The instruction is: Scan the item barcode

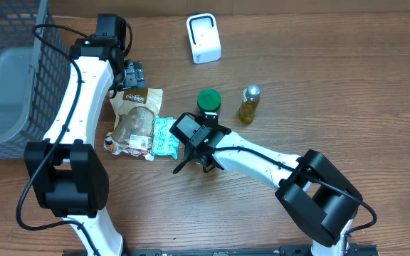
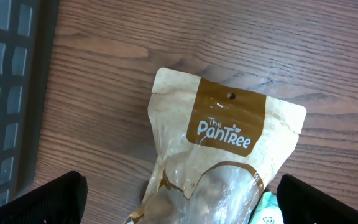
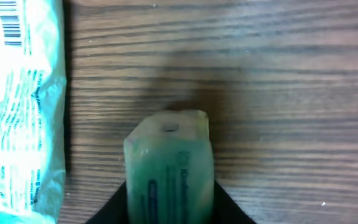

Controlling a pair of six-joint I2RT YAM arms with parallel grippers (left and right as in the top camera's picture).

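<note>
- Clamping the sides of a green translucent packet (image 3: 169, 162), the right gripper (image 3: 169, 202) has its dark fingers (image 3: 114, 208) pressed against it, one on each side; the packet's far end, with a small hang hole, juts out ahead of the fingertips over the wood
- Just left of it in the right wrist view lies a teal wrapper (image 3: 17, 106), apart from the packet, flat, with a barcode facing up near its top corner
- The left gripper (image 1: 132, 75) is spread wide and holds nothing; it hangs over the top edge of a brown PanTree pouch (image 2: 229, 124), which lies flat beside the teal wrapper
- A green-lidded jar (image 1: 208, 101) stands just behind the right gripper; a small oil bottle (image 1: 249, 104) stands upright near the jar; the white scanner (image 1: 203, 38) sits toward the far edge, well apart from the held packet
- All of it rests on a wooden table (image 1: 347, 85); a dark mesh basket (image 1: 13, 71) occupies the far left corner
- The right arm stretches low from the near right toward the middle; the left arm runs from the near left to the far side, its wrist bent down over the pouch
</note>
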